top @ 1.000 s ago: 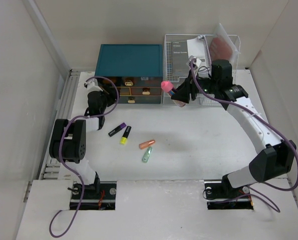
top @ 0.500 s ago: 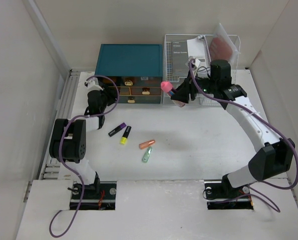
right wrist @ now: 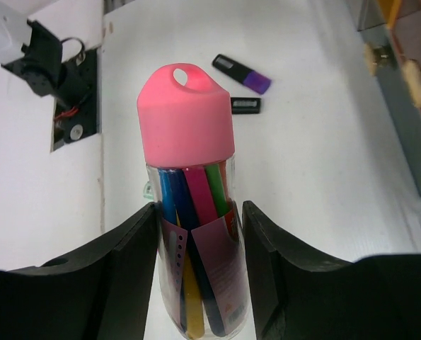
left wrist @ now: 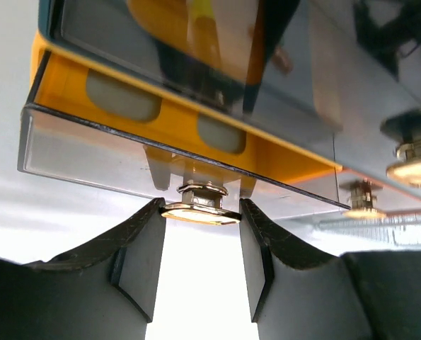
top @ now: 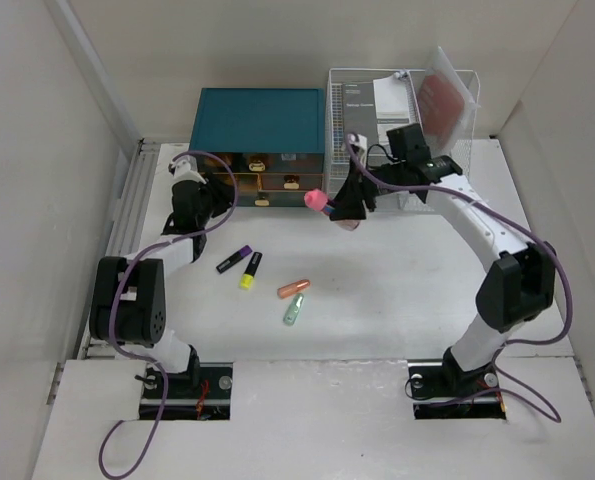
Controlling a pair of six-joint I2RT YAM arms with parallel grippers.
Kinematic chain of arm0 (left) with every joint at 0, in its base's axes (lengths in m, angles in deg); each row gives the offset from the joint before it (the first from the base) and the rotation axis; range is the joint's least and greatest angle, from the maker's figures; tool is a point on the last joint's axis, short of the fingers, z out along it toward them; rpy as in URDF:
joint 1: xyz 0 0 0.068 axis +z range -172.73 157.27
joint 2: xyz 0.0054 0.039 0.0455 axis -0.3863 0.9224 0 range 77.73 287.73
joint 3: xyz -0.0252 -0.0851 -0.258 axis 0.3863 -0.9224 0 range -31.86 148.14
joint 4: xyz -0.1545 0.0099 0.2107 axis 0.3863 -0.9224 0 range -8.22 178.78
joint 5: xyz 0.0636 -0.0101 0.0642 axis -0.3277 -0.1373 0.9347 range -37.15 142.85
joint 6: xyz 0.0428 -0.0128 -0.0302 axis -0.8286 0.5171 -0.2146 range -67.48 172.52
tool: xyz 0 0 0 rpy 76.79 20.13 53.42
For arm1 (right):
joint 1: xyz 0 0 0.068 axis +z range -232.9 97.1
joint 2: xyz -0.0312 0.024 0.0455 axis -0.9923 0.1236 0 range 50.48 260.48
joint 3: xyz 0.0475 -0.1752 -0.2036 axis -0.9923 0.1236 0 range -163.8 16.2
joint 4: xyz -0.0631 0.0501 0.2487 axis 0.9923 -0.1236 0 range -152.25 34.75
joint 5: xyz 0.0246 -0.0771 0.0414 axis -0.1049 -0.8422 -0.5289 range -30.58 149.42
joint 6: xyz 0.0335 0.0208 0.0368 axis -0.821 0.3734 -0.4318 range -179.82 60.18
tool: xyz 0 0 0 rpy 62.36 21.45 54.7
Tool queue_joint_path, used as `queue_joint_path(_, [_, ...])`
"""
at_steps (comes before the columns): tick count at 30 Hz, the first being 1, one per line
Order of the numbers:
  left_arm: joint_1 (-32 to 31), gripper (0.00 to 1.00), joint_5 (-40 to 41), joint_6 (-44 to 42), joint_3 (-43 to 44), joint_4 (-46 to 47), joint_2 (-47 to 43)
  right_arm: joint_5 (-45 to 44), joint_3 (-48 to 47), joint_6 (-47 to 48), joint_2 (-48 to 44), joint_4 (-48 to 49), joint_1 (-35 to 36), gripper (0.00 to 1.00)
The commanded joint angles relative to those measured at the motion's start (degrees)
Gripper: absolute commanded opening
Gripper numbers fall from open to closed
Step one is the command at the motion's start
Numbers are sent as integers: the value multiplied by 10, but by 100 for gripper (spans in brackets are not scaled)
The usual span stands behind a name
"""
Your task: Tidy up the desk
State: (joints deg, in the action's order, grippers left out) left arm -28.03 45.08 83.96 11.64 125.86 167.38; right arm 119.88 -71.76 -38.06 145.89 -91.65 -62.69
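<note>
two grippers were over the far half of the desk [top: 407,270], whose white top spread beneath them and on toward the near edge. the left gripper [left wrist: 199,216] sat at the far left, low over the desk, its fingers clamped on the brass knob [left wrist: 202,202] of a yellow drawer [left wrist: 125,99] in the teal drawer chest [top: 259,120]. the right gripper [right wrist: 199,212] hung above the desk's far middle, just off the right end of the chest's front, its fingers closed on a clear tube of markers [right wrist: 196,241] whose pink cap [right wrist: 185,117] pointed left. on the desk, nearer than both grippers, lay a purple highlighter [top: 235,260], a yellow highlighter [top: 250,270], an orange highlighter [top: 293,288] and a green highlighter [top: 293,310]. a wire rack [top: 397,95] stood at the far right, beside the chest
</note>
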Motion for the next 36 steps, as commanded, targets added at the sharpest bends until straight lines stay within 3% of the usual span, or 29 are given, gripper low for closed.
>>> queue_joint_path(1, [-4,9,-26,-39,1,-1,-67,12,-59,83,4,-60,46,0])
queue_joint_path(7, [-23,3,-38,-33,-10,-48,-104,-69,-119,70,44,-53,117,0])
queue_joint_path(11, [-37,3,-38,-28,-20,-73,-123,-117,-170,17,74,-6,124,0])
queue_joint_path(19, [-60,3,-22,-28,-38,-102,-144,-195,-344,-39,205,8,155,0])
queue_joint_path(24, [-66,5,-16,-16,-43,-114,-149,-221,-350,-64,243,62,161,0])
queue_joint_path(30, [-66,18,-16,-2,-54,-120,-155,-227,-377,-82,281,97,166,0])
queue_joint_path(33, [-66,35,-16,8,-60,-120,-155,-220,-377,-94,286,112,166,0])
queue_joint_path(36, [-66,39,-16,19,-65,-120,-155,-213,-377,-100,291,123,172,0])
